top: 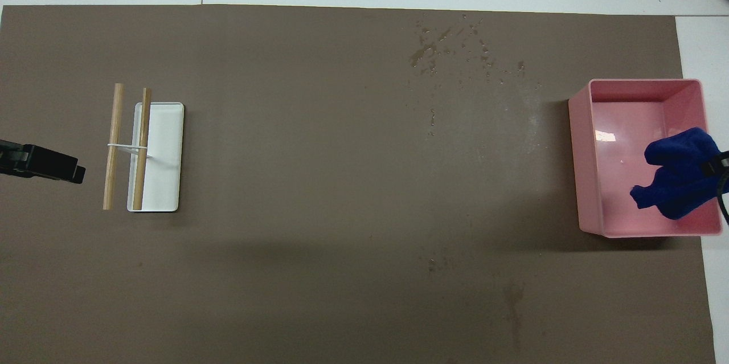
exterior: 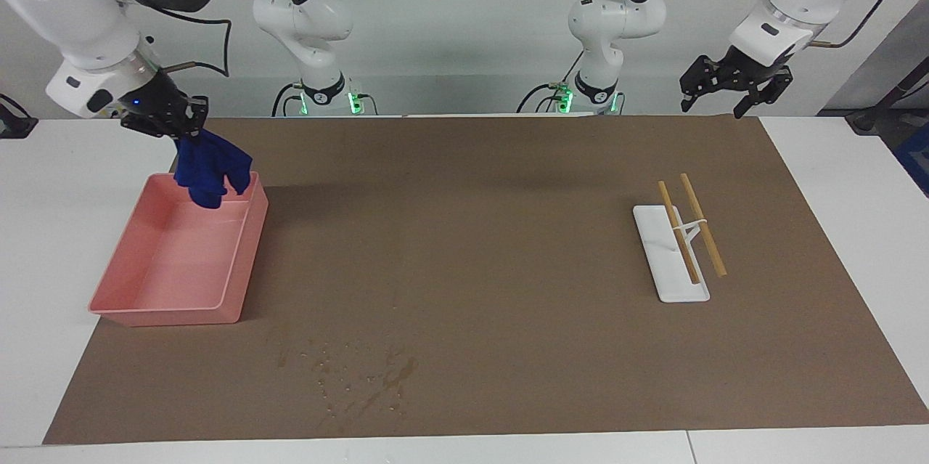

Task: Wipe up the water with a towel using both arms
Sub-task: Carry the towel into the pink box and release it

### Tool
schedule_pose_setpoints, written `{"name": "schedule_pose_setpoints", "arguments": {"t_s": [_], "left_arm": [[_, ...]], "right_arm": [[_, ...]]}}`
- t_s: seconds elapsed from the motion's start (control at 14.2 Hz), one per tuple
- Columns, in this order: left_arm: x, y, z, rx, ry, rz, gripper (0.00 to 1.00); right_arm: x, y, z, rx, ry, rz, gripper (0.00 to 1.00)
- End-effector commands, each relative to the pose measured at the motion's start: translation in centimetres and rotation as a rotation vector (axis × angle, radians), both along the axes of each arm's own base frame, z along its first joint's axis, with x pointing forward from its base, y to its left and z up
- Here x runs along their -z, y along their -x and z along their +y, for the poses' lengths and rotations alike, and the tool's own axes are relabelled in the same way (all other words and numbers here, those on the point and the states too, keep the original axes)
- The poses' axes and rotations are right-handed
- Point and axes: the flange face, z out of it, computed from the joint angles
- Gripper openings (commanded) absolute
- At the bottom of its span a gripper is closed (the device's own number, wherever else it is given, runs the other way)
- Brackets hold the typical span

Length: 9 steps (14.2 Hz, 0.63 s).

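My right gripper [exterior: 170,126] is shut on the royal blue towel [exterior: 207,170] and holds it in the air. The towel hangs over the end of the pink tray [exterior: 247,246] nearer to the robots. In the overhead view the towel [top: 678,182] covers part of the tray [top: 578,164]; only the edge of the right gripper [top: 716,166] shows. The water [exterior: 399,369] is a faint darker blotch among specks on the brown mat, farther from the robots than the tray; it also shows in the overhead view [top: 424,55]. My left gripper [exterior: 733,86] waits open and raised at the left arm's end of the table.
A white rectangular dish [exterior: 671,261] lies on the mat toward the left arm's end, with two wooden sticks [exterior: 702,224] tied by a white band resting partly on it. The brown mat [exterior: 472,232] covers most of the white table.
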Motion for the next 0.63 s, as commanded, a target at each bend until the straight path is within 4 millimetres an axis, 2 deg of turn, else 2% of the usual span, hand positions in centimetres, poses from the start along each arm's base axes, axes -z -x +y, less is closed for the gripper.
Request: {"name": "schedule_pose_setpoints", "arguments": {"t_s": [0.0, 0.14, 0.21, 0.49, 0.56], "left_arm": [[0.0, 0.3, 0.2, -0.001, -0.014, 0.008, 1.00], [0.0, 0.3, 0.2, -0.002, -0.014, 0.008, 1.00], [0.0, 0.3, 0.2, -0.001, -0.014, 0.008, 1.00], [0.0, 0.3, 0.2, -0.001, -0.014, 0.008, 1.00], [0.0, 0.3, 0.2, -0.002, -0.014, 0.008, 1.00]], "right_arm": [[2.5, -1.0, 0.9, -0.064, 0.036, -0.062, 0.00], [5.5, -1.8, 0.2, -0.125, 0.044, -0.121, 0.00], [6.9, -1.8, -0.7, -0.167, 0.052, -0.159, 0.00], [8.8, -2.4, -2.0, -0.212, 0.055, -0.179, 0.00], [8.9, -2.3, -2.2, -0.206, 0.055, -0.178, 0.20]]}}
